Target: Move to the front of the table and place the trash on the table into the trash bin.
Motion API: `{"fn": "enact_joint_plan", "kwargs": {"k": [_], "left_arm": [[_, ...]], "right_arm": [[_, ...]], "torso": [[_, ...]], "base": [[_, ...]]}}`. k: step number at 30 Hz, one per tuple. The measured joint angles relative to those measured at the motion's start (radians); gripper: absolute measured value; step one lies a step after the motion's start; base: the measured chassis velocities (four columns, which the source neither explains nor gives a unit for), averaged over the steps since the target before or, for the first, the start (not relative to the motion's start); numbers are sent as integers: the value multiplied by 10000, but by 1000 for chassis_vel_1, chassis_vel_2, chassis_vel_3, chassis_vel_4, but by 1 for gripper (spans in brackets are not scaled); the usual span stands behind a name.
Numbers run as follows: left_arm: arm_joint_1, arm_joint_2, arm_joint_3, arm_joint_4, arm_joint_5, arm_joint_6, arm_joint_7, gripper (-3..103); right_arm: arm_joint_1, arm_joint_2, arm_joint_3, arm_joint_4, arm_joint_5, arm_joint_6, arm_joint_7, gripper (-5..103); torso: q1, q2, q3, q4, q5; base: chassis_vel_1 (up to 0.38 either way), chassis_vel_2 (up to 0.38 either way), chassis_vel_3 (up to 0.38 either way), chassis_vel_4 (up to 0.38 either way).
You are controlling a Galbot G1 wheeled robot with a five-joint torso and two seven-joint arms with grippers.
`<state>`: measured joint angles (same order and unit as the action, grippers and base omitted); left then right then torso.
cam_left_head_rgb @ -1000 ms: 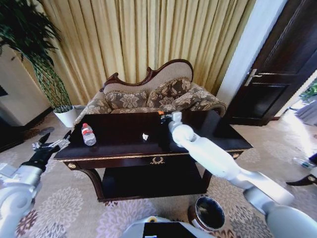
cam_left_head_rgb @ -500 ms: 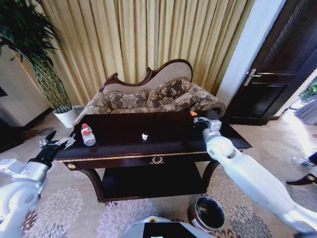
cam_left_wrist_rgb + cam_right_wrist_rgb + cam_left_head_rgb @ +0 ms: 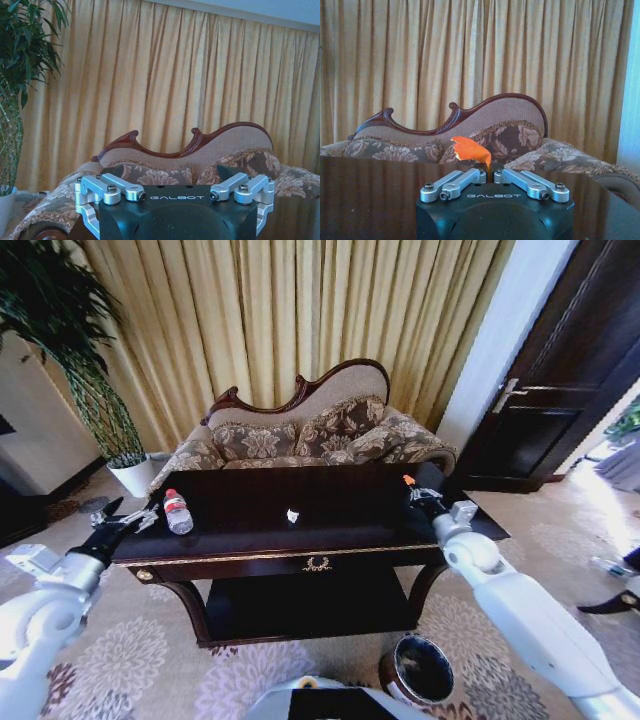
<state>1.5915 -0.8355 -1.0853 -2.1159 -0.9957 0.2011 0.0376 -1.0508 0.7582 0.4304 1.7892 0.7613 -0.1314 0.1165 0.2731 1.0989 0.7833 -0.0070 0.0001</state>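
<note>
Orange scrap (image 3: 470,150): light, flimsy; pinched at its edge in right hand (image 3: 491,176). Left hand (image 3: 175,195) spread, beside bench (image 3: 250,540).

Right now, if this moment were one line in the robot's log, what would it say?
right end effector: shut on orange scrap, over table right end | left end effector: open, off left end | bottle, white scrap: on table

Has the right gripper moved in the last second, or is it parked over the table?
Yes. The right gripper, shut on an orange scrap, has swung from mid-table toward the right end of the table, away from the white scrap.
</note>
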Motion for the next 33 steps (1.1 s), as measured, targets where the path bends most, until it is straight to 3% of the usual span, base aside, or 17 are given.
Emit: {"fn": "enact_joint_plan", "kwargs": {"k": [15, 31, 33], "left_arm": [[-175, 212, 176, -59, -210, 168, -9, 100], [-193, 84, 336, -231, -116, 168, -35, 100], [-136, 10, 307, -236, -89, 154, -35, 100]], "right_arm": [[-1528, 285, 1175, 1138, -620, -255, 511, 3], [-1937, 579, 1144, 1059, -1158, -92, 633, 3], [-2108, 866, 1095, 725, -1020, -609, 877, 3]], "torso": [[2, -2, 1, -1, 1], [-4, 3, -3, 2, -3], [-7, 6, -4, 1, 1]], "base": [[55, -53, -62, 60], [195, -198, -198, 189], [81, -39, -59, 82]]}}
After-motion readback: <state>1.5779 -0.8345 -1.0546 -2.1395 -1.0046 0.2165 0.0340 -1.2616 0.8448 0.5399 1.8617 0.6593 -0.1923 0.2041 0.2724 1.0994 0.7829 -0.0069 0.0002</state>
